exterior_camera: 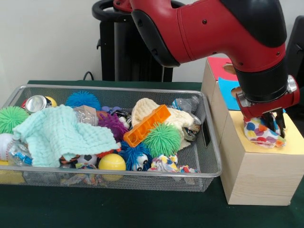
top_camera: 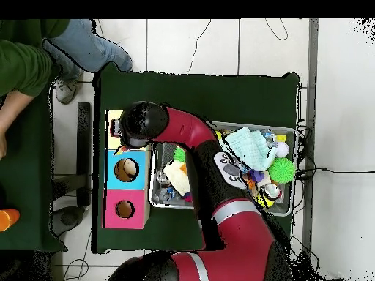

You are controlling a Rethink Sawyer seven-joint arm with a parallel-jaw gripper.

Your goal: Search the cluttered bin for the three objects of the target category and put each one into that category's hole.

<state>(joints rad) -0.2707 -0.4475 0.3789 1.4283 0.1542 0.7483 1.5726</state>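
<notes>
My gripper (exterior_camera: 274, 124) is down over the yellow face (exterior_camera: 293, 142) of the pale wooden box, at the right of the front view. It is shut on a white rag printed with bright colours (exterior_camera: 259, 132), which rests bunched on the yellow paper. The rag and gripper hide the yellow hole. A second printed rag (exterior_camera: 167, 165) lies at the near right of the wire mesh bin (exterior_camera: 142, 174). I see no third printed rag. In the overhead view the arm's head (top_camera: 143, 124) covers most of the yellow face (top_camera: 113, 126).
The bin also holds a mint waffle cloth (exterior_camera: 59, 134), a cream knitted cloth (exterior_camera: 147, 108), an orange block (exterior_camera: 146, 125), spiky balls, a yellow ball (exterior_camera: 112, 162) and a can (exterior_camera: 35, 102). The blue-faced hole (top_camera: 126, 170) and red-faced hole (top_camera: 124, 209) are uncovered. A person (top_camera: 29, 66) stands at the overhead view's top left.
</notes>
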